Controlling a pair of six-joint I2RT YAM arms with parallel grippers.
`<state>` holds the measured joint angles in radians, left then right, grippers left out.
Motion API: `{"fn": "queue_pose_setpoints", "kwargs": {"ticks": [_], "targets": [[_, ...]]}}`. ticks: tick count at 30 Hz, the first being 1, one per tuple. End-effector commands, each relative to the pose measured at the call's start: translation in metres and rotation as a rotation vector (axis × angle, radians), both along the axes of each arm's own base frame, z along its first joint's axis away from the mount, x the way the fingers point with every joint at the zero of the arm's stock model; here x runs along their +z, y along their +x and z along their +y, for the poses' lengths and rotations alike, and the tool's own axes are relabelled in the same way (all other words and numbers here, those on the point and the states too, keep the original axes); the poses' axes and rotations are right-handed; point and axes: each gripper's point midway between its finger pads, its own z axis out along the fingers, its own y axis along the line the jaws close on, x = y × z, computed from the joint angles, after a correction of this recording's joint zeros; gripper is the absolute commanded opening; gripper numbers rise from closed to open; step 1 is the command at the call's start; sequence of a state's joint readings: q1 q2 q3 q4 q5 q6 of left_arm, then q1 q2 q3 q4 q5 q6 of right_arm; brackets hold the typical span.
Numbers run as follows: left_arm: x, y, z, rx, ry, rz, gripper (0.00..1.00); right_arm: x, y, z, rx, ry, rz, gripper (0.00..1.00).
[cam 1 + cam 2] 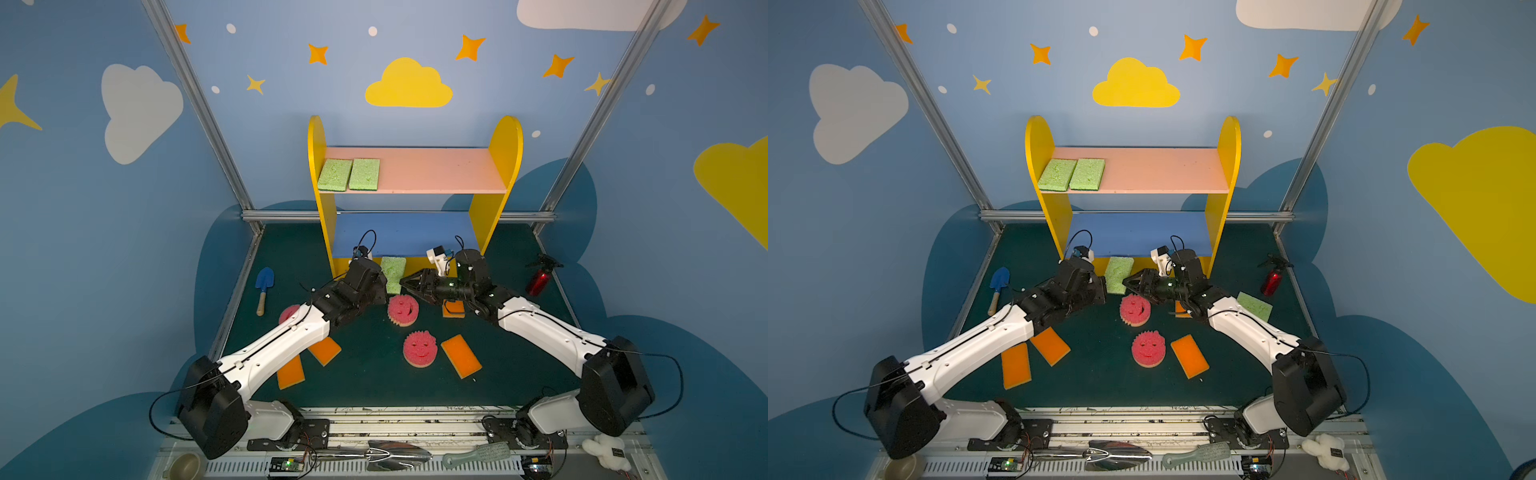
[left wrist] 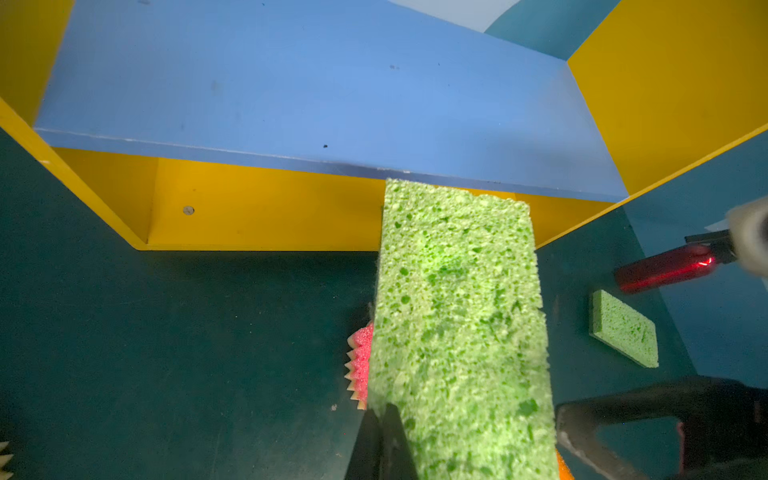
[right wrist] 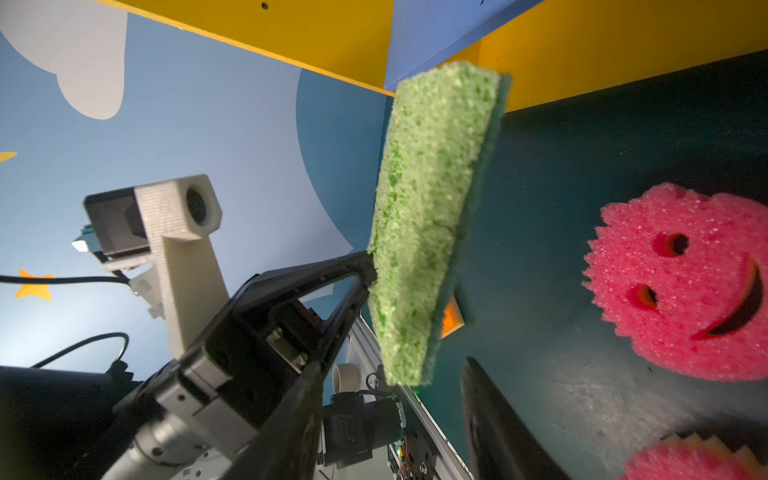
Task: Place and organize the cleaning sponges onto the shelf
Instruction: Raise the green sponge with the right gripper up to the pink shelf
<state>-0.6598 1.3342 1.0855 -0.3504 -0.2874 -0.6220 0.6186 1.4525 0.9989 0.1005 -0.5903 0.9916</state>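
The left gripper [image 1: 384, 286] is clamped tight on a green sponge [image 1: 392, 272], holding it on end just in front of the shelf [image 1: 505, 166]. The sponge is level with the gap under the blue middle board [image 1: 399, 232], and I can't tell whether it touches the shelf. The right gripper [image 1: 409, 284] has its nose right at that same sponge. In the right wrist view its jaws stand apart, one on either side of the sponge's lower end, with nothing gripped. Up on the shelf's pink top board [image 1: 436, 170], two more green sponges [image 1: 335, 174] [image 1: 364, 174] lie flat, side by side, at its left end. A fourth green sponge [image 1: 1254, 305] lies on the table off the shelf's right front corner, behind the right arm. Everything else is loose on the table in front of the shelf. One pink smiley sponge [image 1: 403, 309] sits close below the two grippers, another [image 1: 419, 348] farther out, and a third [image 1: 289, 313] is half hidden by the left arm. One orange sponge [image 1: 453, 307] peeks out under the right arm, one [image 1: 461, 356] lies beside the outer smiley, and two [image 1: 325, 350] [image 1: 291, 372] lie by the left arm.
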Motion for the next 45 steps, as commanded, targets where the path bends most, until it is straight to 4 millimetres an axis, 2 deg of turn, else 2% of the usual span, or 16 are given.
{"fn": "queue_pose_setpoints", "kwargs": {"ticks": [1, 10, 15, 23, 25, 27, 28, 29, 31, 32, 36, 41, 45], "targets": [[0.013, 0.001, 0.004, 0.013, -0.035, -0.028, 0.03, 0.01, -0.001, 0.011, 0.035, 0.026, -0.007, 0.54], [0.011, 0.002, -0.004, -0.007, -0.069, -0.019, 0.03, 0.015, 0.003, 0.024, 0.056, 0.056, -0.011, 0.5], [0.013, 0.001, -0.003, -0.006, -0.072, -0.026, 0.03, 0.013, 0.004, 0.027, 0.061, 0.059, 0.0, 0.31], [0.016, 0.002, -0.002, -0.002, -0.077, -0.036, 0.03, 0.012, 0.003, 0.027, 0.065, 0.056, 0.002, 0.11], [0.016, 0.002, -0.003, -0.008, -0.078, -0.031, 0.03, 0.013, 0.003, 0.028, 0.067, 0.057, 0.003, 0.02], [0.016, 0.001, -0.004, -0.015, -0.077, -0.026, 0.03, 0.014, 0.003, 0.028, 0.069, 0.057, -0.001, 0.0], [0.016, 0.0, -0.004, -0.021, -0.078, -0.026, 0.08, 0.016, 0.002, 0.027, 0.07, 0.057, -0.006, 0.0], [0.018, -0.002, -0.005, -0.036, -0.08, -0.029, 0.28, 0.019, 0.002, 0.026, 0.069, 0.055, -0.013, 0.0], [0.023, -0.006, -0.006, -0.072, -0.074, -0.049, 0.84, 0.025, 0.0, 0.022, 0.069, 0.048, -0.031, 0.0], [0.025, -0.009, -0.004, -0.086, -0.061, -0.063, 0.99, 0.031, -0.001, 0.02, 0.073, 0.042, -0.046, 0.0], [0.023, -0.019, 0.028, -0.026, 0.001, -0.097, 1.0, 0.055, -0.007, 0.009, 0.088, 0.01, -0.119, 0.0], [0.004, -0.033, 0.073, 0.091, -0.02, -0.108, 1.0, 0.103, -0.008, -0.003, 0.088, 0.043, -0.326, 0.0], [-0.014, -0.041, 0.086, 0.128, -0.048, -0.136, 1.0, 0.14, -0.009, -0.01, 0.086, 0.019, -0.419, 0.0]]}}
